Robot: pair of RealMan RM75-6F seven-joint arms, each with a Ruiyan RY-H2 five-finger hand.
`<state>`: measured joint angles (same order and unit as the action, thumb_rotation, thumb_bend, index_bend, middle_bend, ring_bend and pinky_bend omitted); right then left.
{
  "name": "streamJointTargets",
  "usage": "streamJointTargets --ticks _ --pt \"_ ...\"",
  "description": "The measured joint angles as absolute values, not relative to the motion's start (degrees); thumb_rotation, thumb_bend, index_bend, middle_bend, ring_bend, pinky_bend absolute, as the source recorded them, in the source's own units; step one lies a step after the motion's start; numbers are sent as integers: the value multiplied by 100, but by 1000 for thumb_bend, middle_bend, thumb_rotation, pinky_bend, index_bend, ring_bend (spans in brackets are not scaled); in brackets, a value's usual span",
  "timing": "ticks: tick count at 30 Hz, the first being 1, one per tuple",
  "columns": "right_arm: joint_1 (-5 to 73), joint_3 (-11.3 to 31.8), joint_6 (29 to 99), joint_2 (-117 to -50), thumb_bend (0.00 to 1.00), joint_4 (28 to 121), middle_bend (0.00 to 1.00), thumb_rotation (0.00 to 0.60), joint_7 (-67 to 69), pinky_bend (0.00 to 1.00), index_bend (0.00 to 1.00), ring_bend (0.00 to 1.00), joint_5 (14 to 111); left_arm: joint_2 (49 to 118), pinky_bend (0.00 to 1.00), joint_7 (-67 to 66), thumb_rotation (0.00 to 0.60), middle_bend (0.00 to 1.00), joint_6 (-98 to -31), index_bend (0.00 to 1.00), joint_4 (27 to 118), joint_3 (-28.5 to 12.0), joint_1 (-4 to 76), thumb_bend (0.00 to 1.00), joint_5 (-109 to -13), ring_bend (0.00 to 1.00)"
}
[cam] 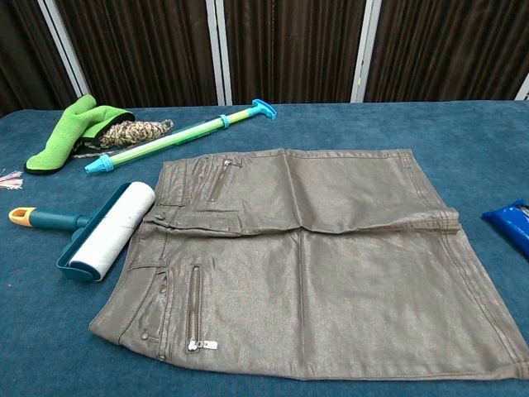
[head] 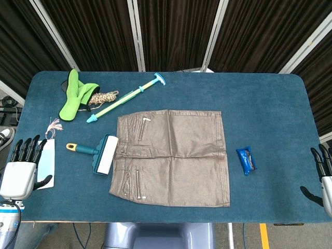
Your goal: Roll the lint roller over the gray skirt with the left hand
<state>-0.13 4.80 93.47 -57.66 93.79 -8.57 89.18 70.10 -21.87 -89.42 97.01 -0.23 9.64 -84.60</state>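
On the blue desk (head: 270, 104), one lint roller (head: 98, 153) lies flat just beside the left edge of the one gray skirt (head: 174, 155), its white roll next to the waistband and its yellow-tipped handle pointing away toward the desk's left side. The left robot hand (head: 23, 166) sits near the desk's front-left corner, well apart from the roller, fingers spread and holding nothing; its thumb rests on or over a pale sheet (head: 47, 161) with a small tassel (head: 53, 124) at the far end. The right robot hand (head: 322, 174) is at the front-right edge, far from the roller, fingers apart and empty, though the frame cuts off most of it.

Beyond the skirt lie one long green-and-blue stick (head: 127, 96), one green mitt (head: 76, 93) and one bundle of rope (head: 104, 97) tucked against it. One blue packet (head: 246, 160) lies to the skirt's right, cut off at the edge in the chest view. Neither robot hand shows in the chest view.
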Motion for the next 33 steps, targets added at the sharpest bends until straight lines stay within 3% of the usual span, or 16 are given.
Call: streamJointTargets --ticks 11,14,19,23,33 --pt "-13 471 9317 -5753 0 9433 0 600 -840 0 0 0 8911 7214 2 -1746 600 0 -7977 0 9053 -217 1446 30 -8332 0" --pt "13 485 9254 -5768 0 9427 0 600 -890 0 0 0 8861 7396 36 -1480 600 2 -7492 25 8602 -307 1708 100 -8236 0" --pt "71 537 9098 -5780 0 9411 0 600 -914 0 0 0 8673 7874 152 -1300 600 132 -6869 232 7608 -430 2110 324 -8084 77" --pt "99 582 9034 -5784 0 9384 0 600 -891 0 0 0 8558 8417 196 -1082 600 157 -6536 289 6727 -486 2374 401 -8031 98" --pt "127 598 8913 -5788 0 9344 0 600 -875 0 0 0 8418 9226 239 -717 600 181 -6121 301 5690 -470 2712 413 -8013 128"
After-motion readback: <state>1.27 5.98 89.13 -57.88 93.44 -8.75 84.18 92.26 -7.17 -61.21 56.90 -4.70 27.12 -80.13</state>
